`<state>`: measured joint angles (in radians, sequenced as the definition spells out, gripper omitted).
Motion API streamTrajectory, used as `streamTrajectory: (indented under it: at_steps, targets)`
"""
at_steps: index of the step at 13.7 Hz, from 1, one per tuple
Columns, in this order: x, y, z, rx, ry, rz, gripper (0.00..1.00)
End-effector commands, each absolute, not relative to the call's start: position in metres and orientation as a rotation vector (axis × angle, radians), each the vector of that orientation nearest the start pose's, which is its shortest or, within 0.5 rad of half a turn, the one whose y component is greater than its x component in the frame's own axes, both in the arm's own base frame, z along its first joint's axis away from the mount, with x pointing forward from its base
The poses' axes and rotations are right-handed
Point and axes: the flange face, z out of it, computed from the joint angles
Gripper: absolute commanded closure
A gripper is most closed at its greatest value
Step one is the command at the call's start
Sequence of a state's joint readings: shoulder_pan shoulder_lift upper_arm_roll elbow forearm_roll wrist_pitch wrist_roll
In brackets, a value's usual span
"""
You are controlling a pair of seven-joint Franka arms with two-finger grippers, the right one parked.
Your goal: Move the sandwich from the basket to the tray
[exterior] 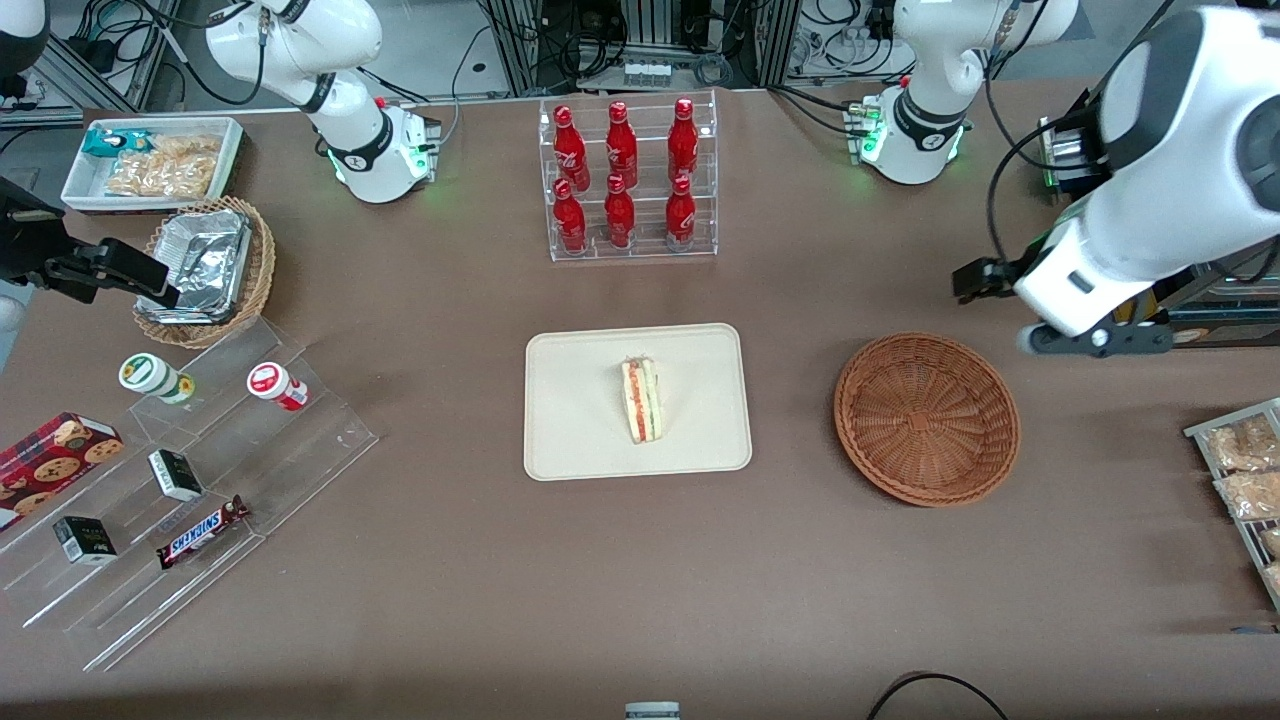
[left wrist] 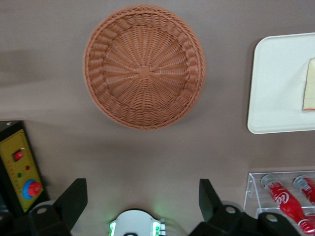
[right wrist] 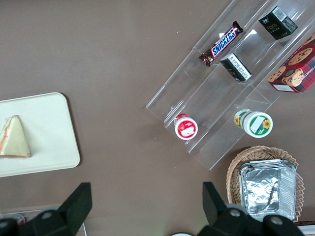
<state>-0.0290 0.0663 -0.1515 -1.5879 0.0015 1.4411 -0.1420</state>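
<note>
The sandwich (exterior: 641,400) lies on the cream tray (exterior: 570,440) at the middle of the brown counter (exterior: 450,600), its red and green filling edge facing up toward the front camera. The reddish-brown wicker basket (exterior: 927,417) sits empty beside the tray, toward the working arm's end of the counter and apart from it.

The working arm's gripper (left wrist: 142,196) hangs above the counter, farther from the front camera than the basket, with its two dark fingers (left wrist: 74,199) spread wide and holding nothing. In the front view the arm's white body covers part of the gripper, but the fingers still show.

In the wrist view the tray (left wrist: 275,83) is cut off at the frame edge and only a pale sliver of the sandwich (left wrist: 309,86) shows. The basket (left wrist: 144,67) appears whole there, its woven floor bare.

A clear rack of red bottles (exterior: 625,180) stands farther from the front camera than the tray; the wrist view catches only its corner. Toward the parked arm's end lie a tiered acrylic stand (exterior: 190,500) with a Snickers bar (exterior: 203,531), and a tan basket holding a foil container (exterior: 200,262), partly hidden by the parked gripper.
</note>
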Motion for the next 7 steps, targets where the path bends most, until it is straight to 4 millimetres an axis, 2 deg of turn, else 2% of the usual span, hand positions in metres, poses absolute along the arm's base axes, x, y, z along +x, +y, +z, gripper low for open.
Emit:
streamTrajectory:
  at_steps: [1, 3, 4, 7]
  targets:
    - [0.534, -0.078, 0.59, -3.055, 0.088, 0.27, 0.0]
    - [0.53, -0.07, 0.605, -3.039, 0.064, 0.214, 0.0]
    - [0.529, -0.059, 0.609, -3.048, 0.034, 0.203, 0.0]
    - [0.531, -0.054, 0.611, -3.086, 0.082, 0.201, 0.0]
